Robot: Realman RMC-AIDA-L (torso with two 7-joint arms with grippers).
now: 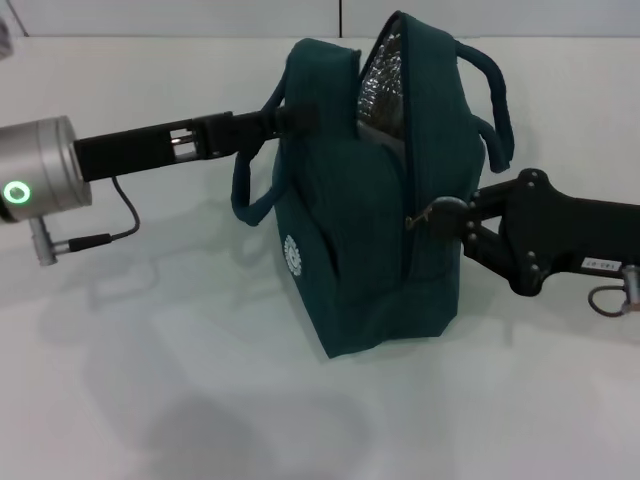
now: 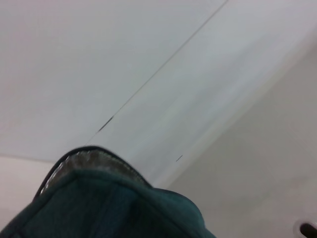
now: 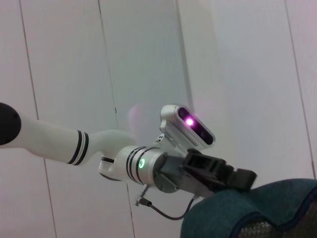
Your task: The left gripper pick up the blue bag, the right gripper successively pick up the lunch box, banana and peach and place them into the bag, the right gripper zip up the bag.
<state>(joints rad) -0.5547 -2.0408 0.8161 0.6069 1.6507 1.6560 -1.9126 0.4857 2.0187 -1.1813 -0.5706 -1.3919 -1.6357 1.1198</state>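
At the bag's upper left side, the left claw (image 1: 290, 118) is opening at the teal-blue fabric beside a handle, with the blue bag (image 1: 365, 230) upright on the white tabletop (image 1: 180, 380). From the right, the right claw (image 1: 425, 215) meets the zipper line partway down the bag's end — its tips pinched together at the zipper pull (image 1: 413, 220). Above that point the zipper (image 1: 405, 120) gapes, showing silver lining (image 1: 382, 85). Both handles arch loose — one on each side.
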